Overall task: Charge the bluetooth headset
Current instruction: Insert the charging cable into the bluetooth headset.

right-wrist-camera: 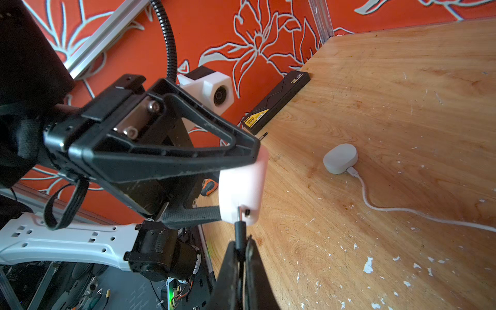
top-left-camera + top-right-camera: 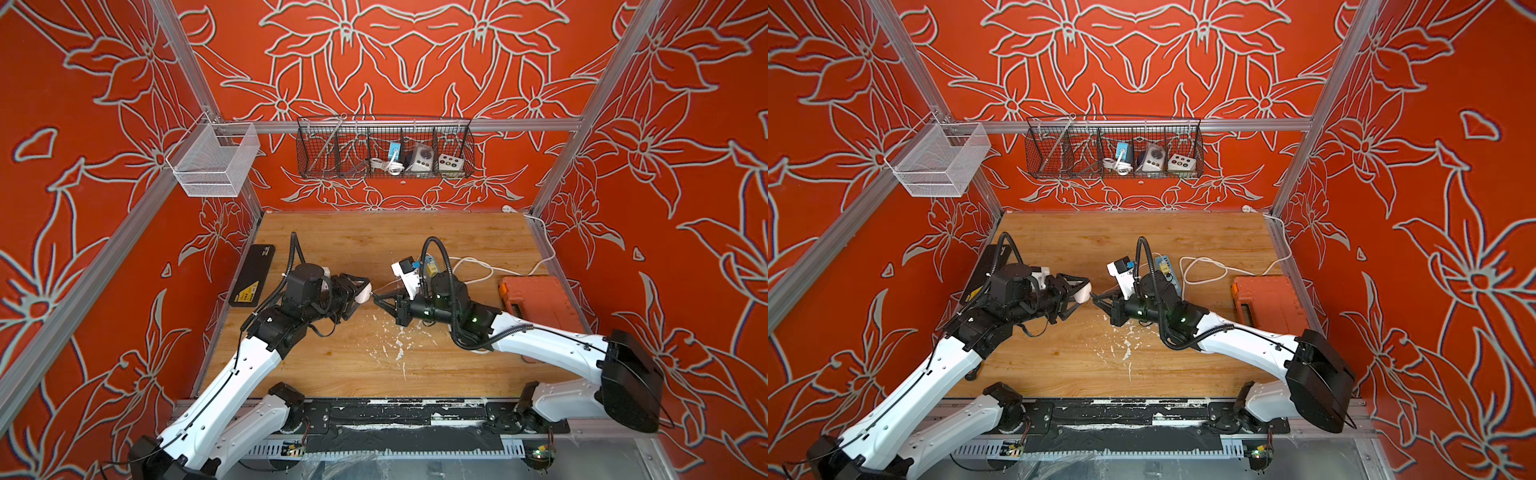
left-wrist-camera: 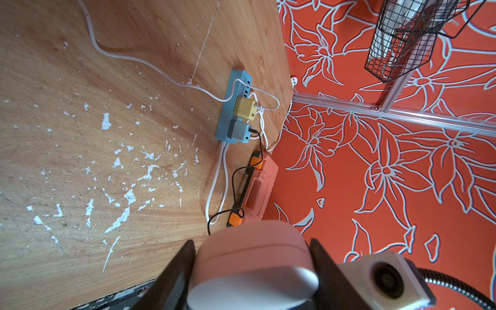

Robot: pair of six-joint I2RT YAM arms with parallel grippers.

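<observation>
Two grippers meet tip to tip above the wooden tabletop [image 1: 402, 94], & the setup makes sense. The left gripper [image 2: 360, 290] has its fingers clamped on the sides of the white rounded plastic earbud case [image 3: 253, 249]. It's held off the wood w/ one end face sticking out past the fingertips, so the small dark charging port [image 1: 247, 212] is bare & aimed at the other arm. The right gripper [image 1: 241, 243] has its fingers pressed together on the thin black cable plug [image 1: 239, 228], w/ the metal tip poking out beyond the fingertips, prob. so it can go in w/o the fingers hitting the case. The tip rests against that end face, just beside the port; it looks not seated to me, though it's hard to tell. The thin black cable [image 3: 236, 182] runs from the grey cube charger [image 3: 239, 131] on the blue power strip [image 3: 226, 118] toward the grippers, so power looks ready. I'd guess a small sideways nudge is what's needed. Well beyond both sets of fingers, a second white rounded case [image 1: 340, 159] lies on the wood w/ a white cable [image 1: 375, 206] plugged in, not part of this grip.
</observation>
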